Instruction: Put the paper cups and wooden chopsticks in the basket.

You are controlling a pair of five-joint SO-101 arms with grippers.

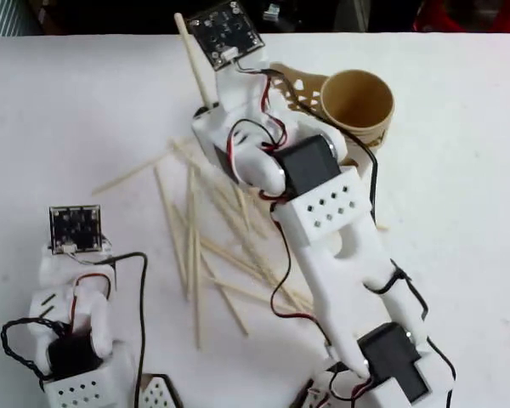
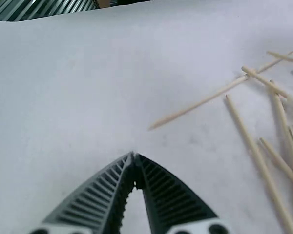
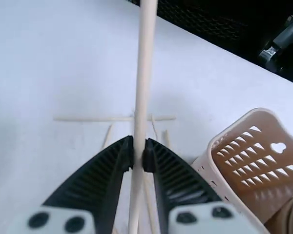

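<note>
The right gripper [image 3: 138, 146] pinches one chopstick [image 3: 145, 58] beside the basket [image 3: 244, 146] holding a paper cup [image 1: 357, 100]. Loose chopsticks [image 1: 195, 246] sprawl under its arm. The left gripper [image 2: 134, 158] sits closed, empty.

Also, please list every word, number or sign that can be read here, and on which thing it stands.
None can be read.
The paper cup, the basket and the chopsticks show no print.
Any marks on the two camera boards are too small to read.
</note>
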